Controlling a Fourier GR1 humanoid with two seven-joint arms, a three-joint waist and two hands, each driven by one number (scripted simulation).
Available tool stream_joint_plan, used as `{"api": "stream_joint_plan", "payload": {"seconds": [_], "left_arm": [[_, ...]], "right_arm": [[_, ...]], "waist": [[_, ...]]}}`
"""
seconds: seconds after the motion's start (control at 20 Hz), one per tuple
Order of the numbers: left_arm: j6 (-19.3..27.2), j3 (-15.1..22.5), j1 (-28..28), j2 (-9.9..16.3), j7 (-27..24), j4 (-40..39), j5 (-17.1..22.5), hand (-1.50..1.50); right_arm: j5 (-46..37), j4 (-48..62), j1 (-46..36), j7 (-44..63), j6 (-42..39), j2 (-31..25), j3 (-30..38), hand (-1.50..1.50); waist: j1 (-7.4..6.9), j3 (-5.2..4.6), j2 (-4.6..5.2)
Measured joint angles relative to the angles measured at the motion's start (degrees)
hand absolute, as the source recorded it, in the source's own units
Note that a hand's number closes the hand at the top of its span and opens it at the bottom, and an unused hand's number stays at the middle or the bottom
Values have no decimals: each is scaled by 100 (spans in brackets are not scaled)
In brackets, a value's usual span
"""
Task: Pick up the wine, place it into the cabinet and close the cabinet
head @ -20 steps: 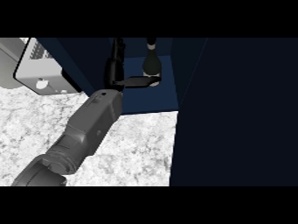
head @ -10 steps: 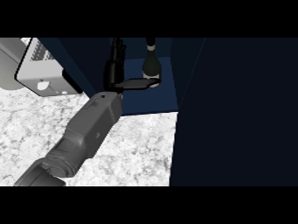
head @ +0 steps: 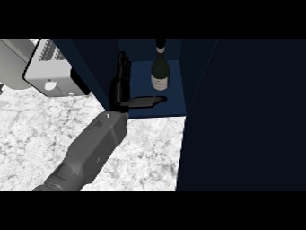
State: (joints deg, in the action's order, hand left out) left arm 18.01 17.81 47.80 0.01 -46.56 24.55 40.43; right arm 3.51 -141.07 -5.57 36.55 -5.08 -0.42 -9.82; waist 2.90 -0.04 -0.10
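Since the wine bottle (head: 159, 67) stands upright near the back of the cabinet (head: 148, 110), apart from the hand (head: 122, 85), the job now is shutting the door (head: 248, 112). The fingers are straight and hold nothing. Pull out slowly, without bumping the bottle.

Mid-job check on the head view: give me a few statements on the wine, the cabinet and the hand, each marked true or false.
1. The wine bottle stands upright inside the cabinet. True.
2. The left hand is curled round the bottle. False: its fingers are straight and apart from the bottle, to its left.
3. The cabinet is shut. False: its inside shows, and the door stands open at the right.
4. The right hand is out of view. True.
5. A grey appliance sits left of the cabinet. True.
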Motion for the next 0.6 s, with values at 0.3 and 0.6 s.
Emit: {"api": "stream_joint_plan", "payload": {"seconds": [0.3, 0.6], "left_arm": [[985, 1170, -952, -1, 249, 1640, 255, -150], [1829, 1885, -1852, 21, 566, 3347, -62, -150]], "right_arm": [[-100, -62, 83, 10, 76, -30, 24, -150], [-88, -113, 144, 38, 29, -164, 278, -150]], "waist": [[-194, 4, -21], [-299, 7, -29]]}}
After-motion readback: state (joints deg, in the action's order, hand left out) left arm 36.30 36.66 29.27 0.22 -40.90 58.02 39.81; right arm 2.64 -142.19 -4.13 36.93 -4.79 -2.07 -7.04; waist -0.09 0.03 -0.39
